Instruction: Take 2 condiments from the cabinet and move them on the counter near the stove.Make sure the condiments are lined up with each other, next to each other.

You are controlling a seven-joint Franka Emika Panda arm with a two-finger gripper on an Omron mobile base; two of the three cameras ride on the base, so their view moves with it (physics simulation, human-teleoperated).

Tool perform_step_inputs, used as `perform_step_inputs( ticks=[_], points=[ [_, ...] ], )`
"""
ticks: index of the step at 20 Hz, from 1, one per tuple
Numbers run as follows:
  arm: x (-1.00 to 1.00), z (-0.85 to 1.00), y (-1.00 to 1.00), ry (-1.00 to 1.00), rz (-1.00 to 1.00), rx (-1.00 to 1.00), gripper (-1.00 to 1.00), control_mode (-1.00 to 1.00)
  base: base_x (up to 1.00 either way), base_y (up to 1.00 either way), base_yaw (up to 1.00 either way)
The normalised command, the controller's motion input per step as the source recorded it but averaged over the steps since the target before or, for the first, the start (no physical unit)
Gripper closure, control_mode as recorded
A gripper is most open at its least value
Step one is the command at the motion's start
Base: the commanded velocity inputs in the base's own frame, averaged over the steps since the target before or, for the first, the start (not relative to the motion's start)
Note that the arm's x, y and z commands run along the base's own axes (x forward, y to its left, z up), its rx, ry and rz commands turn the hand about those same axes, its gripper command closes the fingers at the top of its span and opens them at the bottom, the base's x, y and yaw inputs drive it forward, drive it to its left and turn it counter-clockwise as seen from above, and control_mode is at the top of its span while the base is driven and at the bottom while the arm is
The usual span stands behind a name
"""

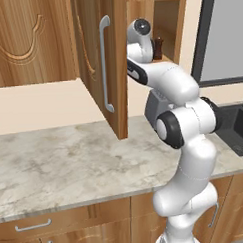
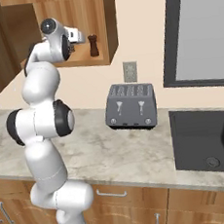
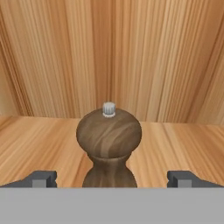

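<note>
So the dark shaker (image 3: 109,146) is standing upright on the cabinet shelf (image 3: 183,148), pretty much dead centre in the hand view, with the fingers (image 3: 43,179) spread wide on either side of it and not touching it. From the right base view you can see a shaker (image 2: 94,45) sitting near the right edge of the open cabinet (image 2: 95,22), with the gripper (image 2: 79,37) just beside it, reaching in from the left. The cabinet door (image 1: 102,64) is swung open over the desk (image 1: 65,161).

Progress-wise I'd say this is barely started. Nothing has been grabbed yet, and no condiment sits on the desk anywhere I can see. I can't make out a second shaker for sure, and the stove isn't in any of these shots either.

What's left: close on this one, carry it out, set it by the stove, then repeat and line the two up side by side.
</note>
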Motion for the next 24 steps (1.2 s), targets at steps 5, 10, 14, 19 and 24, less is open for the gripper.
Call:
perform_step_inputs(
  ticks=[5,10,14,19,24],
  points=[
    [0.15,-0.12,0.00,0.01,0.00,0.00,-1.00,-1.00,0.00,0.00,0.00],
    [0.04,0.00,0.00,0.00,0.00,0.00,-1.00,-1.00,0.00,0.00,0.00],
    [0.00,0.00,0.00,0.00,0.00,0.00,1.00,-1.00,0.00,0.00,0.00],
    [-0.09,-0.13,0.10,0.00,0.00,-0.01,1.00,-1.00,0.00,0.00,0.00],
    [-0.71,-0.31,0.14,-0.02,0.01,-0.05,1.00,-1.00,0.00,0.00,0.00]
  ],
)
